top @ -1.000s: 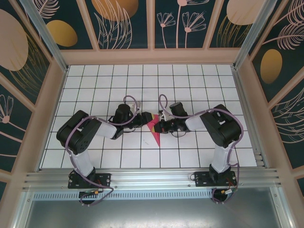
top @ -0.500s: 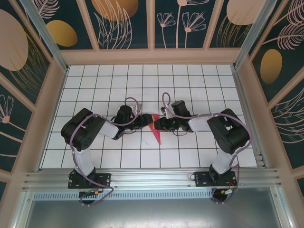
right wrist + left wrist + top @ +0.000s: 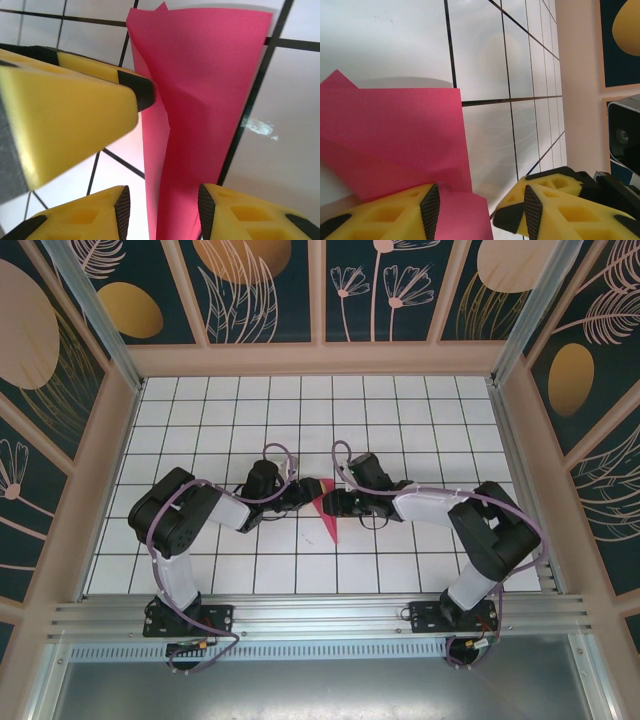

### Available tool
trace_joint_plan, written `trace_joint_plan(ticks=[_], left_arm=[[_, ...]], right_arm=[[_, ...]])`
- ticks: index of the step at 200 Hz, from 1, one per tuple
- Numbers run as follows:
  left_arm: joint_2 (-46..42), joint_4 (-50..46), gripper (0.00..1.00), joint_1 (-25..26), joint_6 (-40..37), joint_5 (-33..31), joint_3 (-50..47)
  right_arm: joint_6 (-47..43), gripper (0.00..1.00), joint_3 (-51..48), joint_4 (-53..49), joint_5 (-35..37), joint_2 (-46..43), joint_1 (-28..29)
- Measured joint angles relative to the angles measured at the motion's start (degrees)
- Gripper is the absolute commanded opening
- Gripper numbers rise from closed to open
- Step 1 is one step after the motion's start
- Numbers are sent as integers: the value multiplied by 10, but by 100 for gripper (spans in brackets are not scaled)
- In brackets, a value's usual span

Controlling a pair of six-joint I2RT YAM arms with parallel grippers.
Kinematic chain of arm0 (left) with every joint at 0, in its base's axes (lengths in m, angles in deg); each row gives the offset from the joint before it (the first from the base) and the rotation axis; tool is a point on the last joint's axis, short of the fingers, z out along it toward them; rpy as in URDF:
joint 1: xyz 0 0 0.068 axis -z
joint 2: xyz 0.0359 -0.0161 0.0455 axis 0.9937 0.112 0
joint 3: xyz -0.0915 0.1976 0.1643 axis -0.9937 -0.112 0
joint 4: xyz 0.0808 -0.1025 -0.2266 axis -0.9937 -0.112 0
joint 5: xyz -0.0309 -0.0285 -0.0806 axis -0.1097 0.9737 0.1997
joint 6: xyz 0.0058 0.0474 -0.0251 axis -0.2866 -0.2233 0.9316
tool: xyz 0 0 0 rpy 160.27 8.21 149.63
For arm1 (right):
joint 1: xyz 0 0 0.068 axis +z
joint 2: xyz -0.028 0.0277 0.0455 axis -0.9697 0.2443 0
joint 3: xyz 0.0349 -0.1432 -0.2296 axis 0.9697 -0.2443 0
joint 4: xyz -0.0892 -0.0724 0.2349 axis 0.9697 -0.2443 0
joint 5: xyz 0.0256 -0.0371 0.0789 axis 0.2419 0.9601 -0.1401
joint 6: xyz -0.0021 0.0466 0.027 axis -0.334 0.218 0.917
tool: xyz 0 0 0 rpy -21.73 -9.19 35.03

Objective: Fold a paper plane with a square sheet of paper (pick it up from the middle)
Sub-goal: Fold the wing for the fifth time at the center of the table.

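Matt magenta paper, sharply creased, forms the paper plane (image 3: pixel 200 100) on a glossy white tabletop (image 3: pixel 485 60) that throws back soft reflections between thin black grid lines. The fingers (image 3: pixel 380 220) of the left gripper (image 3: pixel 481 210) and of the right gripper (image 3: pixel 164 210) are smooth yellow plastic with dull black pads (image 3: pixel 205 210). Brushed aluminium rails (image 3: pixel 320 612) edge the table's near side; the arms (image 3: pixel 235 512) wear satin black and pale grey shells, and the surrounding frame (image 3: pixel 320 358) looks like pale matt wood

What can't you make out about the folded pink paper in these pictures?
Top view: the folded magenta-pink paper is too small to read creases; the left gripper and right gripper cover its upper part.
Left wrist view: a yellow finger hides its near edge.
Right wrist view: its near end runs off the bottom edge.
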Motion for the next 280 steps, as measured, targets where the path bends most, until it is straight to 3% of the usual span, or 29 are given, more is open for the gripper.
trace_joint_plan(ticks=[51, 105, 145, 192, 280], left_arm=[[0, -3, 51, 0, 0, 0, 0], [0, -8, 51, 0, -2, 1, 1], [-12, -20, 53, 0, -6, 3, 8], [-22, -28, 52, 0, -10, 7, 28], [-21, -31, 52, 0, -10, 15, 28]], right_arm=[[0, 43, 16, -21, 40, 31, 6], [3, 18, 17, -22, 24, 41, -9], [5, 12, 13, -19, 17, 44, -19], [5, 13, 13, -18, 11, 45, -22], [12, 30, 6, -9, -17, 29, -38]])
